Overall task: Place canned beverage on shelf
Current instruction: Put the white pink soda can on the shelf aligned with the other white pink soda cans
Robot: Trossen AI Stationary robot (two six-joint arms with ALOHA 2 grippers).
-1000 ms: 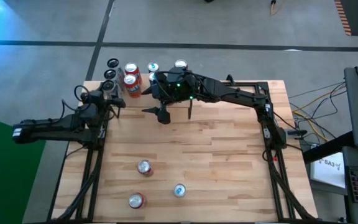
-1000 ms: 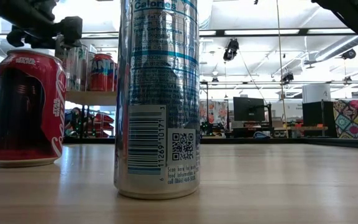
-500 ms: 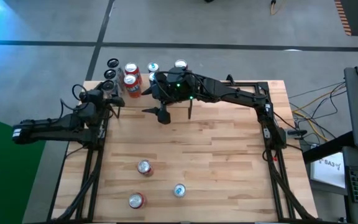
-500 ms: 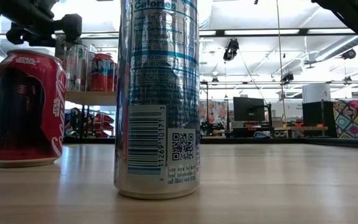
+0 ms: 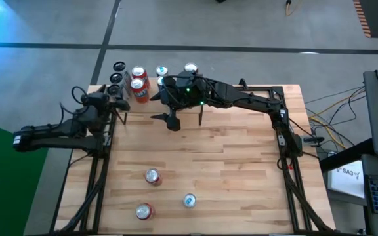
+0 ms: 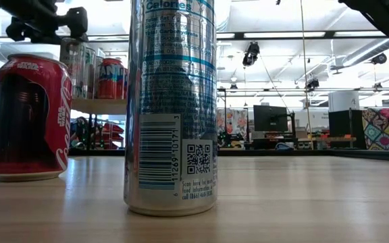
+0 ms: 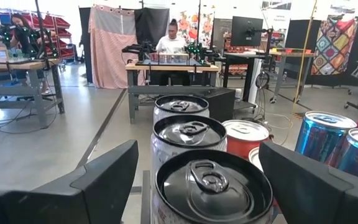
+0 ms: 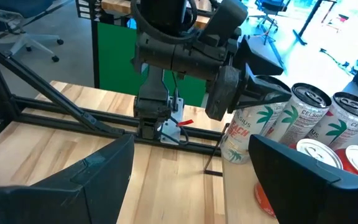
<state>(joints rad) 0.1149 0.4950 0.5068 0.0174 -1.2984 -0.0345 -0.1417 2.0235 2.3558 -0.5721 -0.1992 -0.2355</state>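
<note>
At center left of your low view, the tall silver can [image 6: 171, 108] reads "Calories" at its top, with a barcode numbered "1269 1017" and a QR code lower down. The red can [image 6: 29, 118] at far left carries "STAR WARS". In your right wrist view, right side, the white palm-print cans [image 8: 306, 112] read "CELSIUS".

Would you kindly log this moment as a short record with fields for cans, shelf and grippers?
cans on table: three, standing near the front edge: two red cans, one blue-topped silver can
shelf: at the far-left corner, already holding several cans
left gripper: open, empty, beside the shelf, level with the black-topped cans
right gripper: open, empty, over the table in front of the shelf
</note>
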